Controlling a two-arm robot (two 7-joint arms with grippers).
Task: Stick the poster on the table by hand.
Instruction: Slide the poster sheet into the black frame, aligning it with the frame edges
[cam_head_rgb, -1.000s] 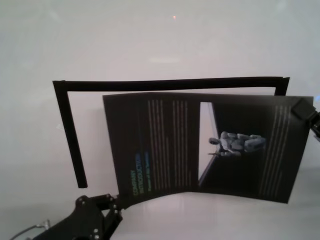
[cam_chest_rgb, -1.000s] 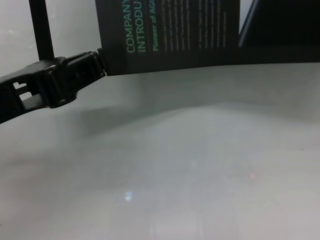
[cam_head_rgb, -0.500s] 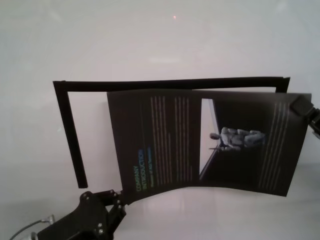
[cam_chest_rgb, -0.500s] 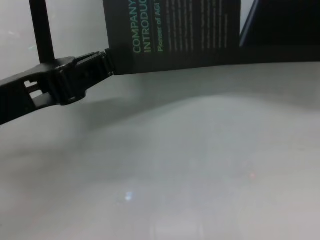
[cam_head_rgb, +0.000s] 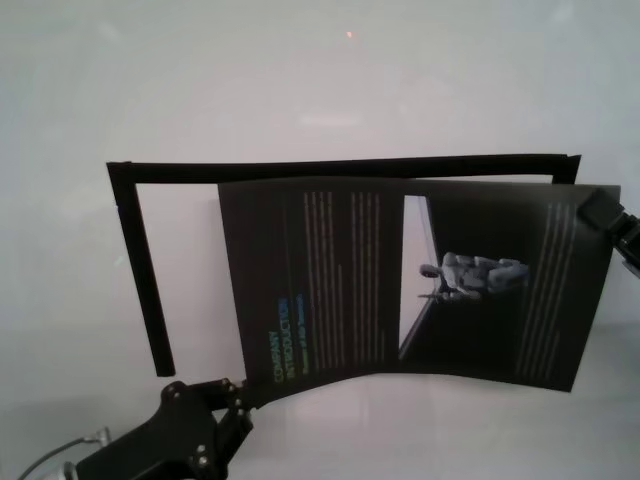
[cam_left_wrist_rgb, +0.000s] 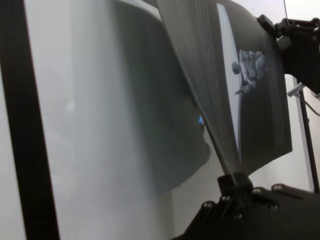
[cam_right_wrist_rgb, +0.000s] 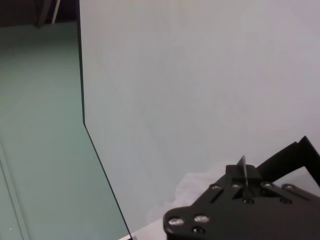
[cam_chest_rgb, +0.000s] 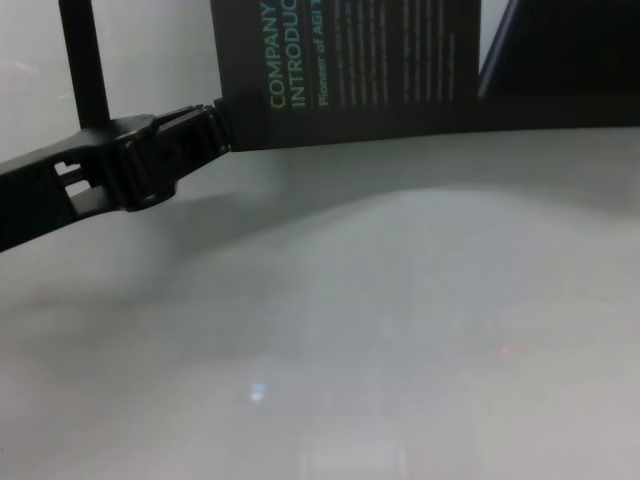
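Observation:
The poster (cam_head_rgb: 340, 280) is a black sheet with columns of small text, a pale diagonal stripe and a grey figure. It is held a little above the pale table (cam_head_rgb: 320, 80), sagging along its near edge. My left gripper (cam_head_rgb: 238, 392) is shut on its near left corner, beside the "COMPANY INTRODUCTION" heading (cam_chest_rgb: 285, 55). In the chest view the left gripper (cam_chest_rgb: 212, 125) shows pinching that corner. My right gripper (cam_head_rgb: 598, 210) is shut on the far right corner. The left wrist view shows the poster (cam_left_wrist_rgb: 250, 90) almost edge-on. The right wrist view shows the sheet's thin edge (cam_right_wrist_rgb: 243, 165) between the jaws.
A thin black strip (cam_head_rgb: 340, 168) lies on the table as a three-sided frame: one bar behind the poster's far edge, one bar (cam_head_rgb: 145, 280) running toward me on the left, one on the right going under the poster. It also shows in the chest view (cam_chest_rgb: 82, 60). Bare table lies all around.
The poster and my left gripper have shifted a little to the right and away from me. The right gripper has barely moved. Both grips are unchanged.

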